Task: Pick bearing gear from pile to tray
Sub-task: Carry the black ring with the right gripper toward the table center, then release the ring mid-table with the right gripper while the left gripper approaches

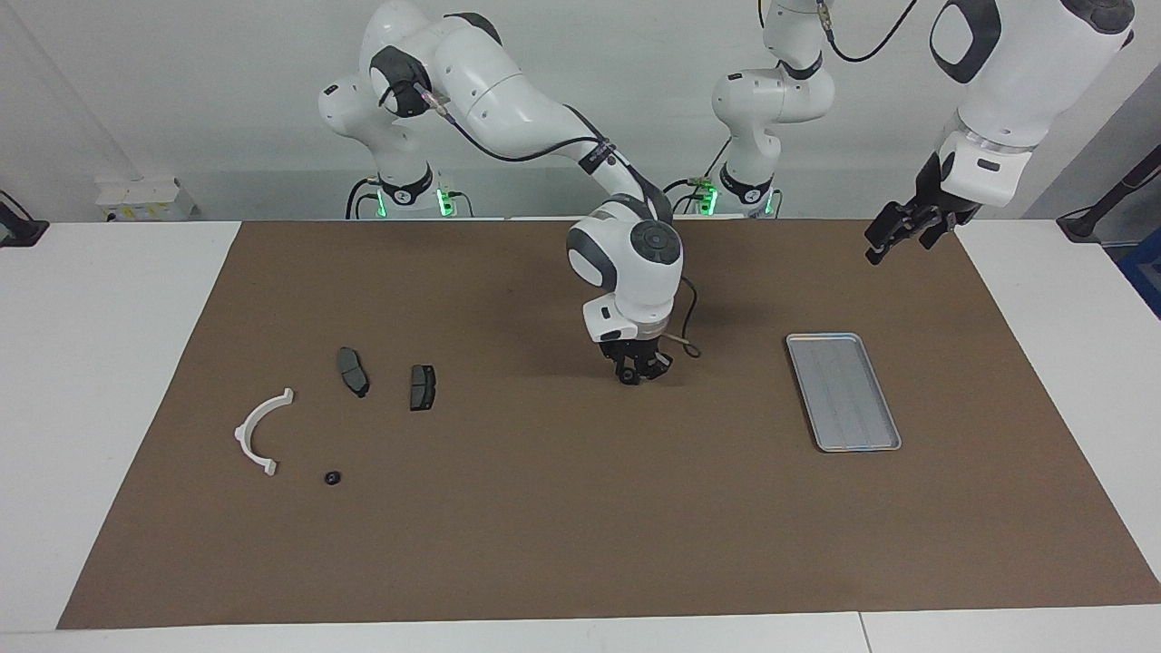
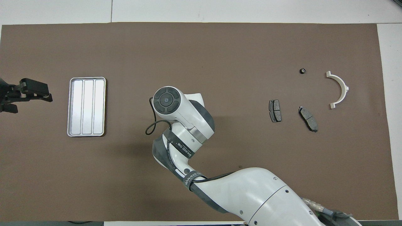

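Fingertips of my right gripper [image 1: 640, 373] low over bare brown mat [image 1: 544, 508], their spread and any load impossible to tell, left gripper [image 1: 898, 238] waiting wide open near the tray [image 1: 816, 343], tray holding nothing, pile [image 1: 337, 408] well apart toward my right arm's end

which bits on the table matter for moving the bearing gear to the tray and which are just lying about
In the job: small black round piece, tray, right gripper low over the brown mat.

Lying about: white half-ring, two dark grey plates. Left gripper waits, open, up past the tray.
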Robot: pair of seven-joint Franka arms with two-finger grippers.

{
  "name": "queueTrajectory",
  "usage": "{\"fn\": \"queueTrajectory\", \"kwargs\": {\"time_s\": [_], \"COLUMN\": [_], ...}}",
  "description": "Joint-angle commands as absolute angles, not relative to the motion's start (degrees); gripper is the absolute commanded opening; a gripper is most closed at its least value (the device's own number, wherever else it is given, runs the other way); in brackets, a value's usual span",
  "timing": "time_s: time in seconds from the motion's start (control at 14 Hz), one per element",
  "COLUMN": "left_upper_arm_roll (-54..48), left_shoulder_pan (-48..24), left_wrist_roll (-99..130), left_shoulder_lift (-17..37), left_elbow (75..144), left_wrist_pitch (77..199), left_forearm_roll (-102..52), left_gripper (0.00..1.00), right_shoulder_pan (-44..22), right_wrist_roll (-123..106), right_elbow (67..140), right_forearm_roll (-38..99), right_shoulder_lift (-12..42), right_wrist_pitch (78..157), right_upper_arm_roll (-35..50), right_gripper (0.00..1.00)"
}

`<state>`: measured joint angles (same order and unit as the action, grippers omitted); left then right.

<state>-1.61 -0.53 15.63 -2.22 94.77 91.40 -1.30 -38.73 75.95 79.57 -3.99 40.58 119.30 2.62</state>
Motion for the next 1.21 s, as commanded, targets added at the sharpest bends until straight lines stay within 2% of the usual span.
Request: {"fn": "queueTrajectory", "kwargs": {"time_s": [0.0,0.29,0.57,0.78,0.93,1.14], "left_upper_arm_roll": [-1.32,-1.32,-1.32,-1.58,-1.49,-1.49], "left_shoulder_pan": [-0.7,-0.7,-0.53,-1.92,-4.56,-10.53], "left_wrist_roll": [15.47,15.47,15.99,25.02,26.45,34.43], "left_shoulder_lift": [-2.11,-2.11,-2.11,-3.16,-1.07,5.69], "left_elbow": [94.48,94.48,94.66,99.3,100.02,99.49], "left_wrist_pitch": [90.53,90.53,90.79,97.45,99.57,105.53], "left_forearm_roll": [-1.93,-1.93,-1.93,-1.93,-2.02,-2.02], "left_gripper": [1.0,1.0,1.0,1.0,1.0,1.0], "right_shoulder_pan": [-38.76,-36.13,-28.58,-22.17,-17.86,-11.62], "right_wrist_roll": [77.61,70.26,53.23,37.93,28.43,16.21], "right_elbow": [78.84,70.24,70.31,71.27,73.38,77.24], "right_forearm_roll": [-6.23,-6.24,-5.45,-5.45,-5.45,-5.54], "right_shoulder_lift": [40.34,39.03,33.41,29.8,27.96,26.63], "right_wrist_pitch": [115.42,104.09,100.65,97.21,97.73,99.65], "right_upper_arm_roll": [2.73,2.64,2.73,2.72,2.72,2.72], "right_gripper": [1.0,1.0,1.0,1.0,1.0,1.0]}}
